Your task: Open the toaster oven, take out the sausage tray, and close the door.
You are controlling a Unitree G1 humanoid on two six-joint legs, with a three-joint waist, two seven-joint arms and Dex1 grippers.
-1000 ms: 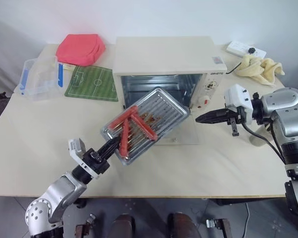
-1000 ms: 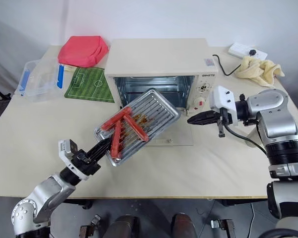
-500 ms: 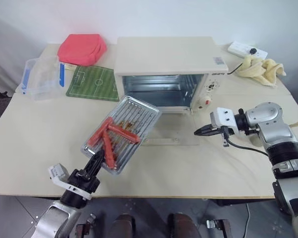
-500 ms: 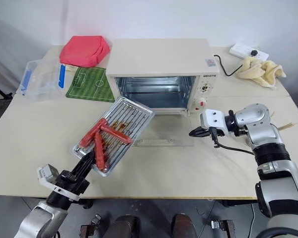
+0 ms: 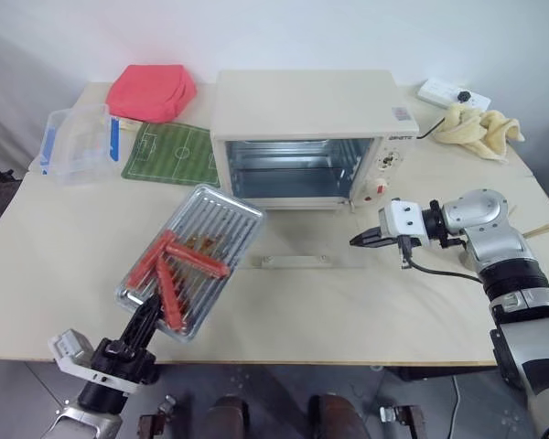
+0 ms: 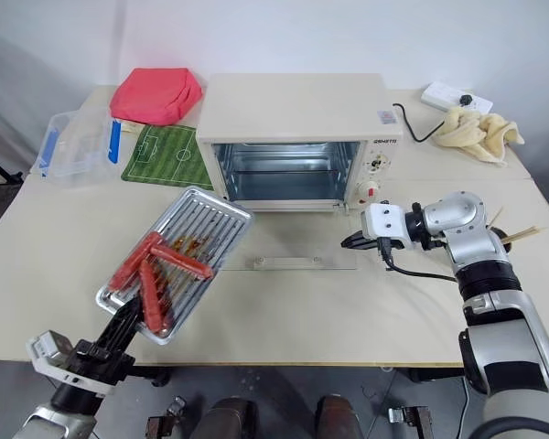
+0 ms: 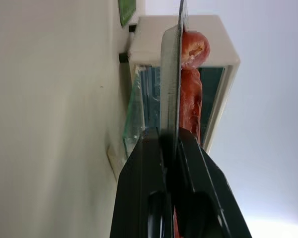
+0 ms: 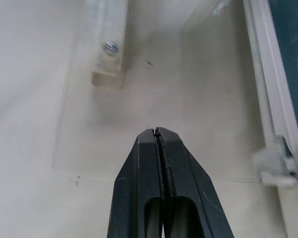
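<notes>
Head views: door (image 5: 313,240) lies flat open on the table (image 5: 55,256) in front of the toaster oven (image 5: 302,137), bar handle (image 5: 296,262) at its near edge, long axis running 3 to 9 o'clock. Right gripper (image 5: 357,240), fingers pressed together and empty, sits just off the door's right edge, handle at its 8 o'clock. It's the nearer arm for the close.

Left gripper (image 5: 145,318) is clamped on the near rim of the sausage tray (image 5: 190,261), tray held out over the table's front left, out of the oven but its far end still close to the oven's front left corner.

Left wrist view: tray rim (image 7: 170,84) edge-on between the fingers (image 7: 141,173), sausage (image 7: 191,64) above it.

Right wrist view: closed tips (image 8: 155,133) point at the glass, handle end (image 8: 105,54) beyond them.
</notes>
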